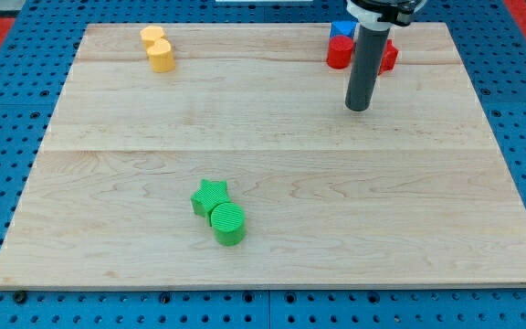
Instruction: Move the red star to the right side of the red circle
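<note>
A red circle (338, 53) stands near the view's top right of the wooden board (272, 155). A red block, likely the red star (389, 57), shows just right of my rod, which hides most of it. A blue block (341, 30) sits right behind the red circle. My tip (359, 108) rests on the board a little below the red blocks, between them, touching neither.
A yellow block (157, 48) of two rounded lobes stands at the view's top left. A green star (210, 196) and a green circle (228, 223) touch each other at the lower middle. Blue pegboard surrounds the board.
</note>
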`<state>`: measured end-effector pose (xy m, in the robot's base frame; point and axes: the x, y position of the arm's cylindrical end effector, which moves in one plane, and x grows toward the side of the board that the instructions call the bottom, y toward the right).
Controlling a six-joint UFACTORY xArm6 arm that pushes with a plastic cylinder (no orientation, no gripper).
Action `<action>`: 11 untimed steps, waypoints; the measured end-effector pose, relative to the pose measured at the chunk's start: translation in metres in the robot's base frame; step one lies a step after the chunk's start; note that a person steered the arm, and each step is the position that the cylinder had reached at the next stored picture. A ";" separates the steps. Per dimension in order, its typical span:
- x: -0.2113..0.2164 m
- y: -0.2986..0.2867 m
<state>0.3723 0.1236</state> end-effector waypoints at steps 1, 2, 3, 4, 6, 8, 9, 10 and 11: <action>0.003 0.000; 0.003 0.000; 0.003 0.007; -0.026 0.063; -0.101 0.105; -0.110 0.055; -0.121 0.101; -0.145 0.104; -0.157 0.087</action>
